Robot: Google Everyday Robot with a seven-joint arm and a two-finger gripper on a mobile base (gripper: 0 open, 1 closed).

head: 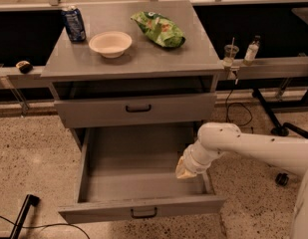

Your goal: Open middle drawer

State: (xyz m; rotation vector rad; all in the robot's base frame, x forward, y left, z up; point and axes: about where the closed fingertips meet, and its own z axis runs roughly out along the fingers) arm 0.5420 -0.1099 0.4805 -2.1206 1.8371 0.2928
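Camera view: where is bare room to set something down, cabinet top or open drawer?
The middle drawer, pulled open, has bare floor left and centre; the gripper hangs by its right wall. The cabinet top has a free front strip; its back is crowded with can, bowl and chip bag.

So that's 1 can (pixel 74 23), 1 bowl (pixel 110 44), 1 chip bag (pixel 158 29), 1 cup (pixel 231 54), 1 bottle (pixel 251 50), 1 gripper (pixel 185 170) at 5 o'clock.
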